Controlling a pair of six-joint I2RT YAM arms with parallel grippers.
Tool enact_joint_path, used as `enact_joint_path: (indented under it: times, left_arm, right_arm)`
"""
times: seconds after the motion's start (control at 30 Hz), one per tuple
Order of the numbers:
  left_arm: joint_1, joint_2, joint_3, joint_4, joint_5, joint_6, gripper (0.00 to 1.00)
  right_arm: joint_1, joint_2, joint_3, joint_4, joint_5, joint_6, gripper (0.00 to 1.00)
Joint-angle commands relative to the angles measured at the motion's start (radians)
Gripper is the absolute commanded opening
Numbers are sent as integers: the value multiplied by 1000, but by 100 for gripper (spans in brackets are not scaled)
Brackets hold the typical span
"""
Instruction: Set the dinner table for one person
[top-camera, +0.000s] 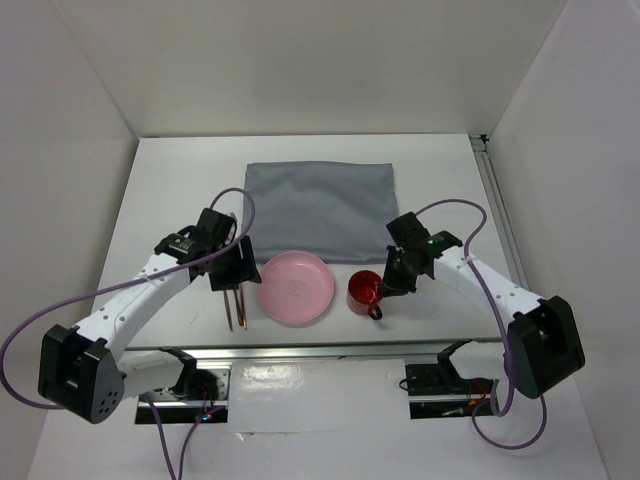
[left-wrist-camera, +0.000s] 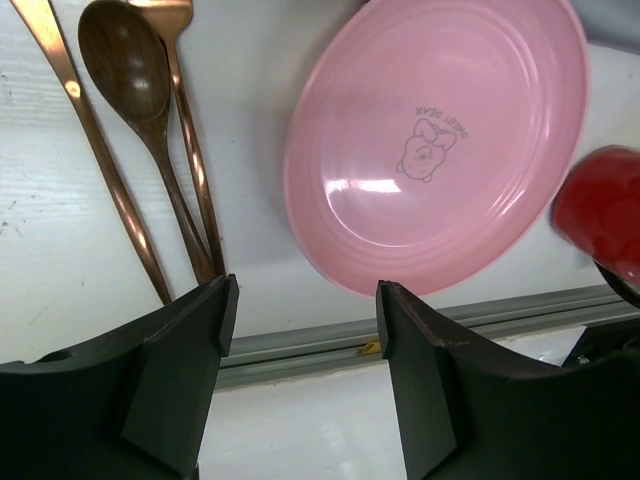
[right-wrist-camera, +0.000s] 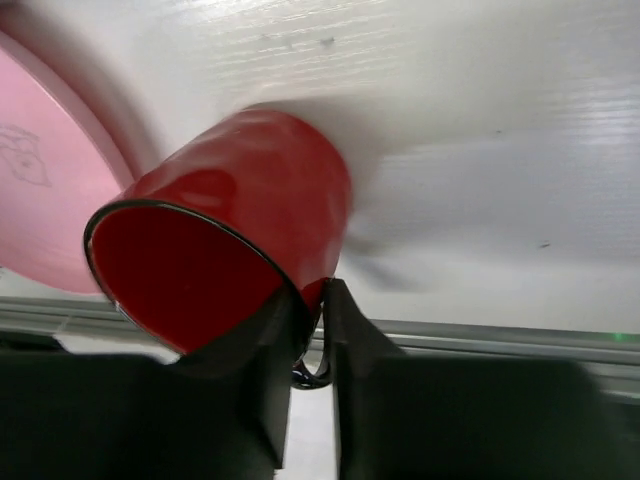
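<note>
My right gripper (right-wrist-camera: 308, 297) was pinched narrow on the red mug (right-wrist-camera: 250, 190), on its wall by the handle. It was stiff, glossy and breakable, so I gripped firmly. It stood upright on the white table (right-wrist-camera: 480, 120), beside the pink plate (left-wrist-camera: 440, 150). My left gripper (left-wrist-camera: 305, 300) stood wide and empty near the spoon (left-wrist-camera: 125, 60). The handle was mostly hidden and the mug was blurred.

READABLE TEXT | pink plate (left-wrist-camera: 350, 130): there it is, small dark print (left-wrist-camera: 437, 122) at its middle, upside down from the left wrist, looks like "SWEET BEAR", curved by a bear drawing (left-wrist-camera: 425, 158) | right wrist: just faint lines of the drawing, illegible | top view: too small to read
</note>
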Motion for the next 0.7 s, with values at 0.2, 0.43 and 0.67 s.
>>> enact_joint_path:
  times: [0.2,0.43,0.67]
  left_arm:
    - [-5,22,117,-6,-25,22,74]
    - [-5,22,160,-26,-25,40,74]
    - [-5,22,178,-45,-44,50,74]
  right_arm:
    - [19,-9,92,-62,115,19,0]
    - [19,65,420,-210,240,-46,0]
    - [-140,405,864,-172,292,-162,0]
